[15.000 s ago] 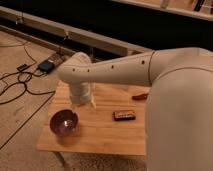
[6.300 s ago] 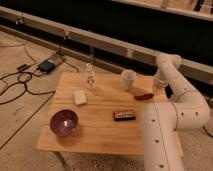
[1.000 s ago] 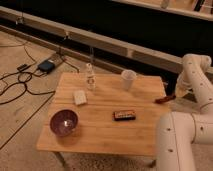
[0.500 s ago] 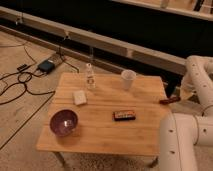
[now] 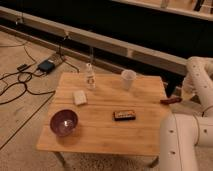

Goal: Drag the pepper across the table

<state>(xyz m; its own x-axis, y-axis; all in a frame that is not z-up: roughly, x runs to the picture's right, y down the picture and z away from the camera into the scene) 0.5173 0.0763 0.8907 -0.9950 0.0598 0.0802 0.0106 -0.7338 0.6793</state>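
The pepper (image 5: 170, 100) was held in the gripper at the far right edge of the desk (image 5: 100, 132), a slender dark-red thing stretched roughly left to right, its right end sticking out past the wooden rim. The gripper (image 5: 181, 96) was at that outer end, low at the desk's right side, at the foot of the white arm (image 5: 196, 75) that curved down from above; it was clenched on the pepper.

To the left of the pepper, near the back of the desk, a white cup (image 5: 128, 79) stood upright. Farther left along the back a small clear bottle (image 5: 90, 76) stood upright, and just in front of it and slightly to its left lay a pale rectangular sponge-like block (image 5: 79, 97). A flat black box (image 5: 124, 115) with orange marks rested near the middle of the top, well apart from the pepper. A dark purple bowl (image 5: 63, 122) sat at the front left corner.

A thick white segment of the robot (image 5: 180, 145) filled the lower right of the view, covering the desk's front right corner. On the floor to the left, black cables (image 5: 15, 85) ran to a small dark device (image 5: 46, 65).
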